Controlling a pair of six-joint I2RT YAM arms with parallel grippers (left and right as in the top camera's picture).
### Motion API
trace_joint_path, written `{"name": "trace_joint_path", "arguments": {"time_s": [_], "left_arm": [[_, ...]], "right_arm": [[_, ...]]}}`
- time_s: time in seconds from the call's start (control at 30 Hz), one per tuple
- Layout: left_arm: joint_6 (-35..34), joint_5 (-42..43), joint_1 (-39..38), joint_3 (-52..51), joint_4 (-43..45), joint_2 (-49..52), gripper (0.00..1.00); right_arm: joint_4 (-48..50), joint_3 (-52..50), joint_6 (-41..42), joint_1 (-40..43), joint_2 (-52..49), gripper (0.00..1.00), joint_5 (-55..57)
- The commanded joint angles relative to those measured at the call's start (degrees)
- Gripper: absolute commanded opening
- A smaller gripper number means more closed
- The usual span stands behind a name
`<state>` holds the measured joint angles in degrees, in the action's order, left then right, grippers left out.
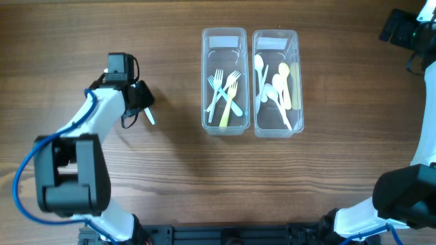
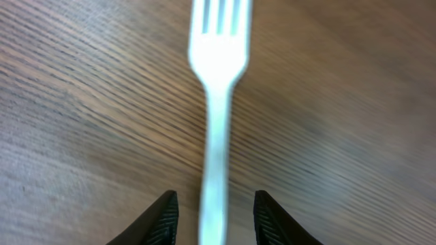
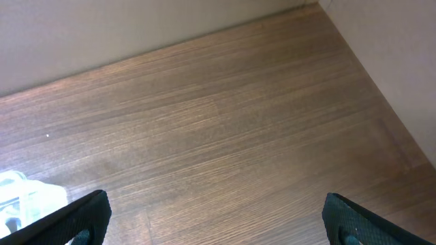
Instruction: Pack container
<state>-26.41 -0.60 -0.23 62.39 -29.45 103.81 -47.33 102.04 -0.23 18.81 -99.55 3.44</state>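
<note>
A white plastic fork (image 2: 218,82) lies on the wooden table, tines pointing away from my left wrist camera. My left gripper (image 2: 213,201) is open, its jaws on either side of the handle with a gap on each side. From overhead, only the fork's end (image 1: 149,117) shows below the left gripper (image 1: 141,96). One clear container (image 1: 224,31) holds several forks; the one beside it (image 1: 276,33) holds several spoons. My right gripper (image 3: 216,201) is wide open over bare table, far from both, at the overhead view's top right (image 1: 402,27).
The two containers stand side by side at the table's middle. A corner of a clear container (image 3: 20,197) shows at the lower left of the right wrist view. A wall runs along the table's far edge (image 3: 204,30).
</note>
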Motion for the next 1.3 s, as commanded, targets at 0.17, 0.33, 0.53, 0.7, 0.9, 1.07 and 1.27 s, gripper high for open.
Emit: {"name": "trace_joint_path", "arguments": {"time_s": [0.17, 0.33, 0.53, 0.7, 0.9, 1.07, 1.27], "left_arm": [[0.7, -4.6, 0.1, 0.7, 4.3, 4.7, 0.41], [4.2, -1.7, 0.1, 0.7, 6.0, 5.4, 0.38], [4.3, -1.6, 0.1, 0.7, 5.7, 5.5, 0.38], [3.5, -1.4, 0.1, 0.7, 5.0, 6.7, 0.32], [3.5, -1.4, 0.1, 0.8, 4.9, 7.7, 0.13], [3.5, -1.4, 0.1, 2.0, 4.4, 7.0, 0.04], [3.8, -1.4, 0.1, 8.2, -0.3, 4.4, 0.04]], "right_arm": [[0.1, -0.4, 0.2, -0.3, -0.5, 1.0, -0.3], [0.1, -0.4, 0.2, -0.3, -0.5, 1.0, -0.3], [0.1, -0.4, 0.2, -0.3, -0.5, 1.0, -0.3], [0.1, -0.4, 0.2, -0.3, -0.5, 1.0, -0.3], [0.1, -0.4, 0.2, -0.3, -0.5, 1.0, -0.3], [0.1, -0.4, 0.2, -0.3, -0.5, 1.0, -0.3], [0.1, -0.4, 0.2, -0.3, -0.5, 1.0, -0.3]]}}
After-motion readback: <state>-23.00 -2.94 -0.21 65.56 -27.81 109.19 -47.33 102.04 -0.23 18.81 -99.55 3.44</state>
